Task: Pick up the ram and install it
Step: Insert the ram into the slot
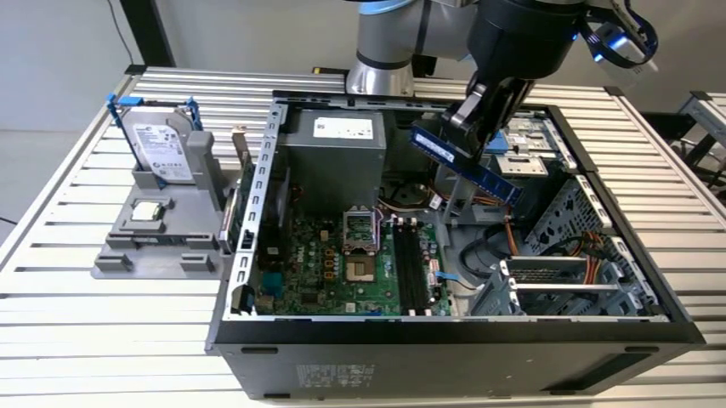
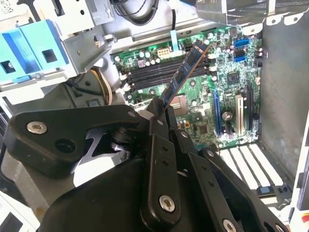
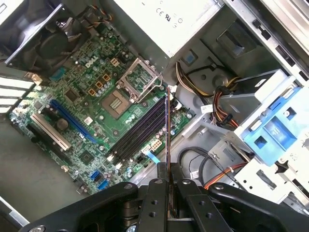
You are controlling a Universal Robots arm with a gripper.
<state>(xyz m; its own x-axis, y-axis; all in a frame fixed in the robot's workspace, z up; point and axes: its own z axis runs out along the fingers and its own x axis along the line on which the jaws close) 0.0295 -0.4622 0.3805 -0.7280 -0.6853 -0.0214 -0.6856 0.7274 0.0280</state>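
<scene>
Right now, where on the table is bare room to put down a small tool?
Bare table slats lie on the near side of the gray holder, at the exterior view's left of the computer case. Inside the case it is crowded: the gripper holds the ram over the motherboard and cables.

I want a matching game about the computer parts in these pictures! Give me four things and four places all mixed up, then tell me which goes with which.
Things
1. ram
2. hard drive
3. processor chip
4. memory slots

Places
A. lying flat on the grey holder, outside the case
B. on the green board inside the case
C. held tilted in the gripper, above the open case
D. standing upright at the back of the grey holder

Right pairs: 1-C, 2-D, 3-A, 4-B
</scene>
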